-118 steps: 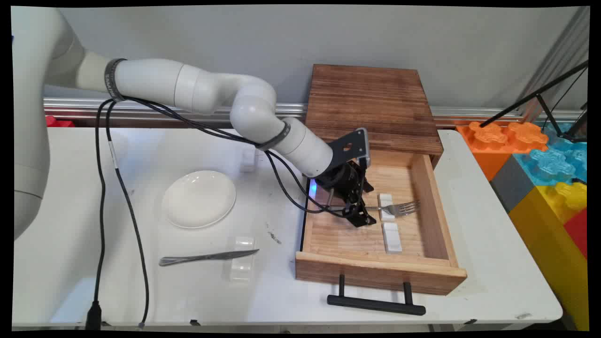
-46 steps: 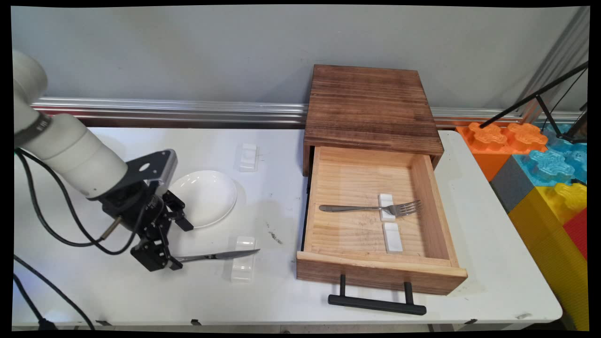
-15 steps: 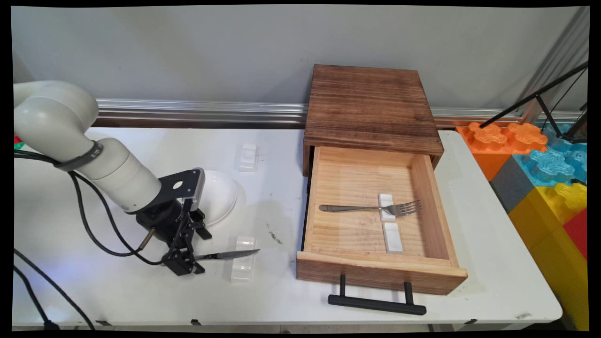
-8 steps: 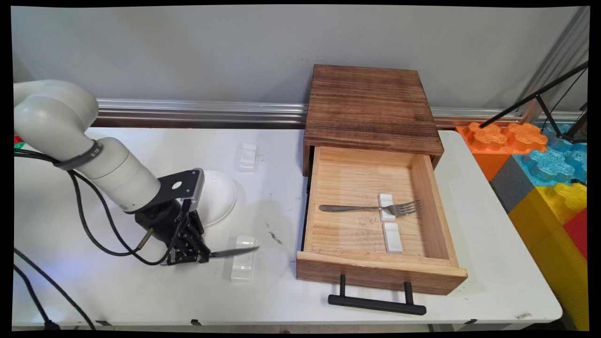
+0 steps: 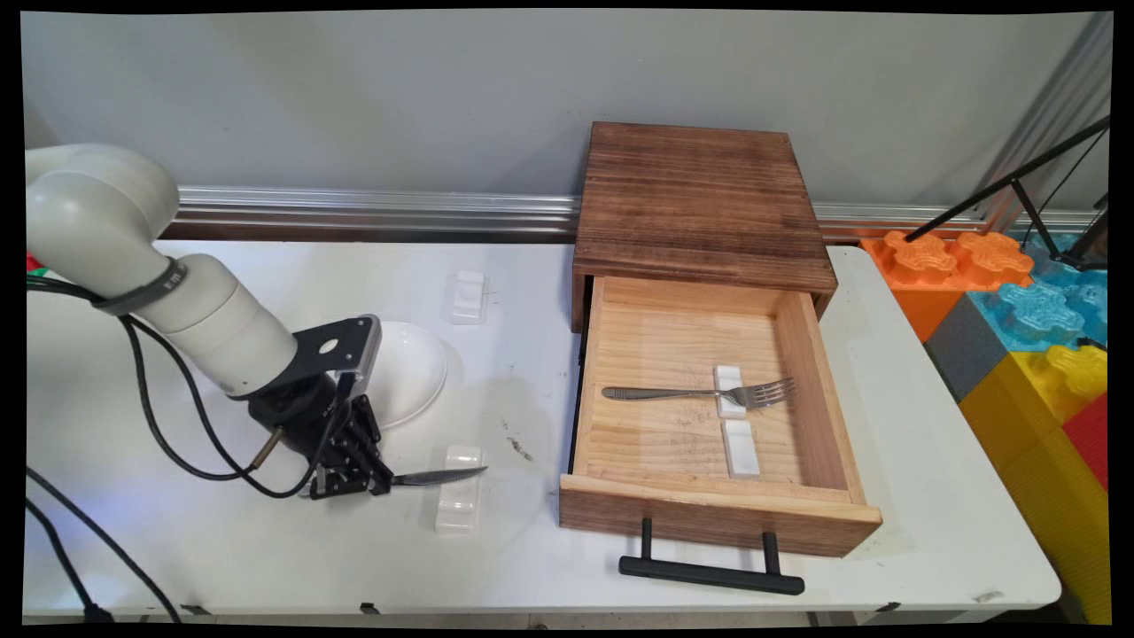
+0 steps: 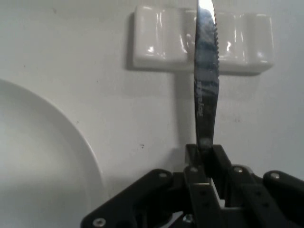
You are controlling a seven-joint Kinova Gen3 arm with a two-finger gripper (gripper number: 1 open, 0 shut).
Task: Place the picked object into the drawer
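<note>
The gripper (image 5: 368, 481) (image 6: 207, 159) is closed on the handle of a steel table knife (image 5: 438, 477) (image 6: 206, 80). The serrated blade points toward 3 o'clock and passes over a white ceramic knife rest (image 5: 460, 490) (image 6: 164, 40). A white plate (image 5: 412, 372) (image 6: 42, 156) lies at 12 o'clock from the gripper, on the white table (image 5: 266, 549). A fork (image 5: 700, 392) lies in the open wooden drawer (image 5: 620, 452), well apart at 3 o'clock

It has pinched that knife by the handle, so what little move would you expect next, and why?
Probably a small lift straight up: the black gripper is shut on the silver table knife, whose blade lies over the white ceramic rest, beside the white round plate.
</note>
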